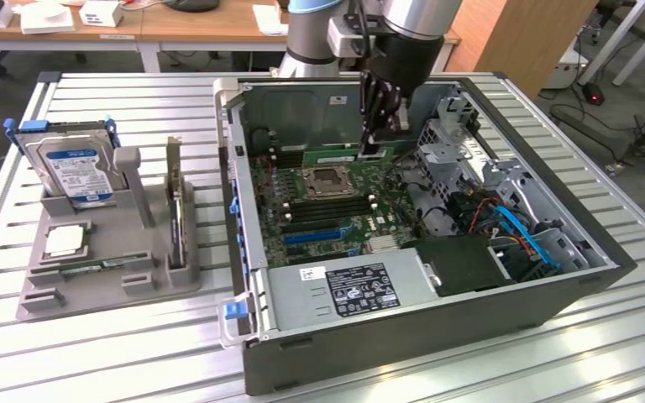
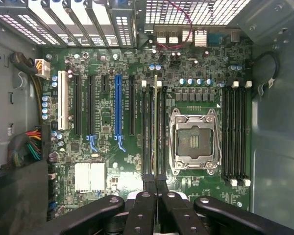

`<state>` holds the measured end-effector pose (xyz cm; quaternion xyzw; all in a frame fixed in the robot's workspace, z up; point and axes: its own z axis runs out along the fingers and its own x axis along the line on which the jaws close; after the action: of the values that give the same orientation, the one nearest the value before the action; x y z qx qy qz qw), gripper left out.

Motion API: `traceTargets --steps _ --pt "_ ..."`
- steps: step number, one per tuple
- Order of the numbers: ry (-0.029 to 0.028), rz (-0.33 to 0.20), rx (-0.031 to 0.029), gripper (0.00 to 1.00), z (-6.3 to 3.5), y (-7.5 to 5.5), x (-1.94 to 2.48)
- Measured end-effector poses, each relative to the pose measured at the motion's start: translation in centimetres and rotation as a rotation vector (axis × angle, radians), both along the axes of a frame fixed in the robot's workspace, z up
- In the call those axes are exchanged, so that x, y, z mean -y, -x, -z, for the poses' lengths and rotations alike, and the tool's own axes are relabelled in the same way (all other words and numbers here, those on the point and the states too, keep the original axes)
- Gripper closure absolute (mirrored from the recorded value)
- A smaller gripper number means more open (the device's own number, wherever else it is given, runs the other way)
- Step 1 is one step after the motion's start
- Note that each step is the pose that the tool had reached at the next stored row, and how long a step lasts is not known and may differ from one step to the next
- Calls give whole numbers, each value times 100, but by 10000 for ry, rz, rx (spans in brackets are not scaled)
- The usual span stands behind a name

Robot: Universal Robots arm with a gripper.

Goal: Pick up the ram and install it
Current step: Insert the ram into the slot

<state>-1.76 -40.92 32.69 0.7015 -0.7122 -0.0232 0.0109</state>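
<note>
The ram (image 1: 328, 154), where's it at right now?

Re: It's in the pincer (image 1: 373, 149), whose fingers are squeezed together on its top edge, pinching it. It's a long skinny green stick, held level and standing on edge down inside the open case (image 1: 412, 336). From the wrist view you're looking straight down onto its edge, so the ram (image 2: 155, 127) is just a thin pale line running out from the pincer (image 2: 156, 183). I can't make out the chips on it.

Re: Is it over the slots?

Re: Yep, it's lined up along the black memory slots (image 2: 148, 132) just beside the CPU socket (image 2: 192, 141), on the side toward the blue slot (image 2: 118, 107). I can't tell if it's touching a slot or just above one. Further out, the power supply (image 1: 345, 290) sits at the case's near edge. The case stands on the slatted desk (image 1: 110, 353). Off to the exterior view's left there's a grey tray (image 1: 98, 285) with a hard drive (image 1: 74, 172) standing upright in it.
</note>
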Motion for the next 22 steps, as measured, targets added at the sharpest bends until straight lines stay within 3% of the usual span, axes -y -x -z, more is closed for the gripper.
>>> traceTargets --steps 22 --pt "0 0 1 89 227 0 0"
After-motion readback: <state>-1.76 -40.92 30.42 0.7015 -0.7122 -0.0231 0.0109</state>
